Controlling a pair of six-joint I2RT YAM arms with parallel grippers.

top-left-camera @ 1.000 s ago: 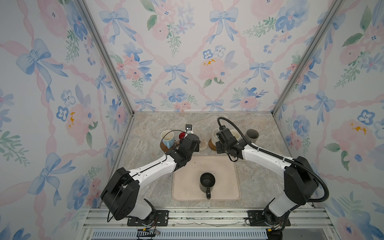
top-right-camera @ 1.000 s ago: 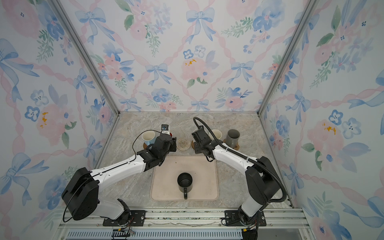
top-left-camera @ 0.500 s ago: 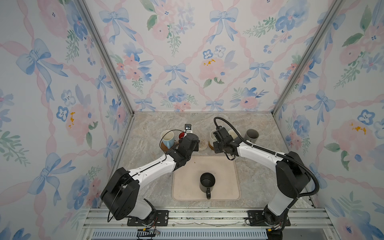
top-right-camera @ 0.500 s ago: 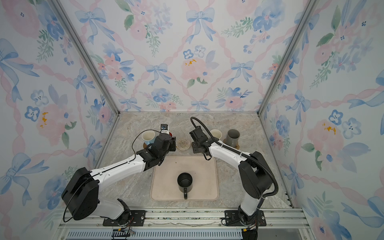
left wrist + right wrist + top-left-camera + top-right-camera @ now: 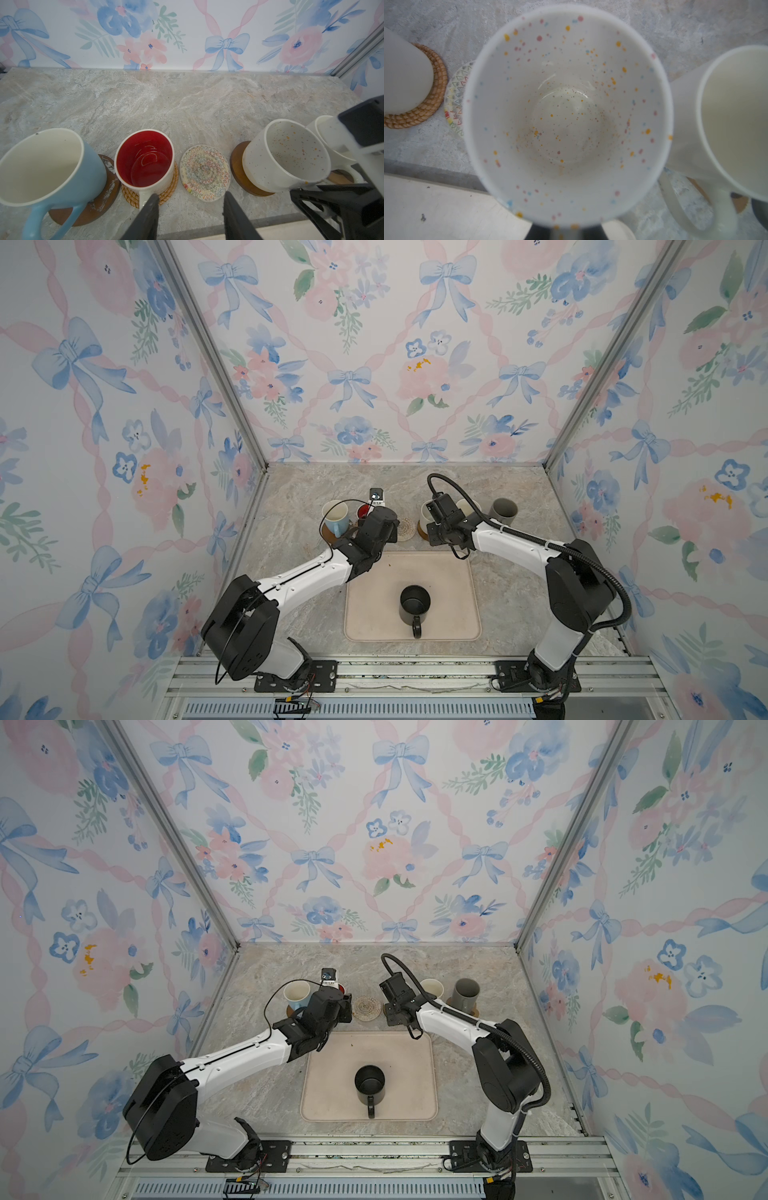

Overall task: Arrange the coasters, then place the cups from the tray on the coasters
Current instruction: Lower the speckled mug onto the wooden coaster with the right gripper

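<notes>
Partly hidden, brown disc (image 5: 238,166) under speckled mug (image 5: 291,153).

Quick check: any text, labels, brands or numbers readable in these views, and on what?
None can be read.
On the floor of the white mug with red inside: pale curved marks, not legible letters.
On the cream woven coaster: coloured zigzag stitching, no words.
On the left arm's wrist camera: a small bright patch, too small to read.

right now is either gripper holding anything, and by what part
The right gripper holds the speckled mug by its handle; the left gripper is open and holds nothing.
</notes>
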